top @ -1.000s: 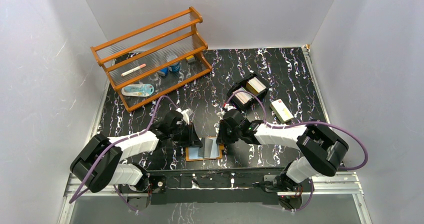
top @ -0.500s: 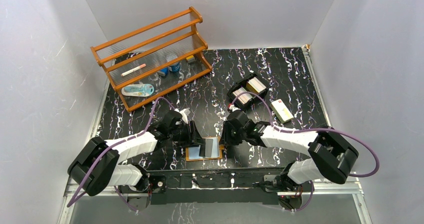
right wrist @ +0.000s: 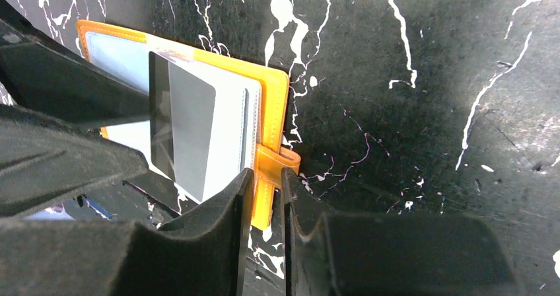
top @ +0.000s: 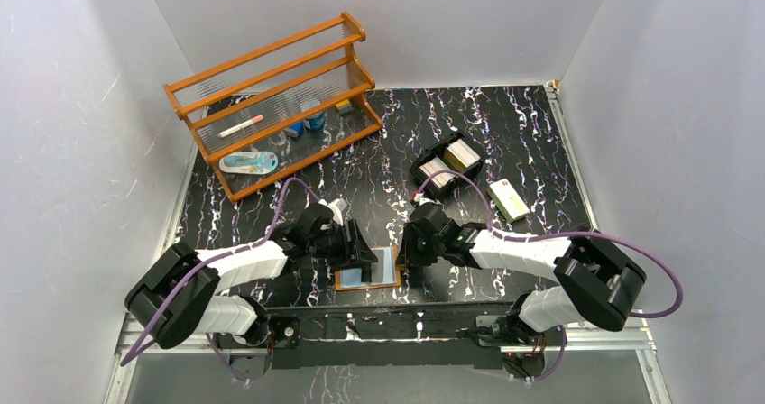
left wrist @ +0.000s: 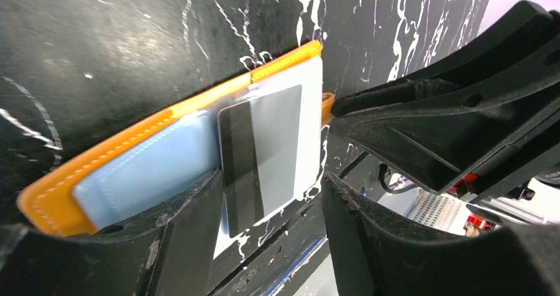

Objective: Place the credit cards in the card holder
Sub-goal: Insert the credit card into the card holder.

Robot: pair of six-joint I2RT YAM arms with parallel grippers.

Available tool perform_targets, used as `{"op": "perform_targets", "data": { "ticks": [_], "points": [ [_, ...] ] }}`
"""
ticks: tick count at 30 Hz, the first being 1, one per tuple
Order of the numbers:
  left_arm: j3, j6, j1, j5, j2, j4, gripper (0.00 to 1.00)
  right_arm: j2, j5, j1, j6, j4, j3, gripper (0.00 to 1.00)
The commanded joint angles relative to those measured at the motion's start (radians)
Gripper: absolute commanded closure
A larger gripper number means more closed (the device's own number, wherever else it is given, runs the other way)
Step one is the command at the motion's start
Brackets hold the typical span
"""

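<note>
You won't find any readable text here. The grey card (left wrist: 261,154) in the card holder (left wrist: 46,200) shows only a dark stripe, and the red mark on the cream box (top: 508,198) is too small to read.

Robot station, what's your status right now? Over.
Left gripper open, jaws astride the credit card. Right gripper pinching card holder by snap tab. Card lying on clear sleeves, not fully in. Nothing blocking.

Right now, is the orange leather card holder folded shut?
No, the orange leather card holder lies spread open, its clear sleeves facing up and a grey black-striped plastic card showing.
</note>
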Motion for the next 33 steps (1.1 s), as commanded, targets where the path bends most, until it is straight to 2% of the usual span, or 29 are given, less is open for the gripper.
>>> {"op": "perform_targets", "data": {
  "ticks": [1,13,19,22,25,29,33],
  "points": [
    [-0.003,-0.069,-0.067,-0.028,0.012,0.066,0.46,0.014,-0.009,0.022,0.027,0.049,-0.004,0.71],
    [0.117,-0.084,-0.153,-0.103,0.075,0.033,0.47,-0.016,0.025,0.046,0.067,0.066,-0.018,0.72],
    [0.07,-0.146,-0.155,-0.161,-0.011,0.055,0.46,-0.034,0.0,0.047,0.097,0.096,-0.036,0.71],
    [0.085,-0.136,-0.155,-0.17,-0.023,-0.009,0.45,-0.062,0.028,0.047,0.1,0.061,-0.028,0.71],
    [0.078,-0.122,-0.156,-0.201,-0.055,-0.081,0.46,-0.105,0.11,0.047,0.051,-0.095,0.023,0.72],
    [0.09,-0.104,-0.155,-0.275,-0.104,-0.207,0.54,-0.182,0.18,0.047,0.049,-0.194,0.037,0.73],
    [0.136,-0.049,-0.156,-0.325,-0.092,-0.339,0.74,-0.209,0.18,0.046,0.079,-0.201,0.015,0.75]
  ]
}}
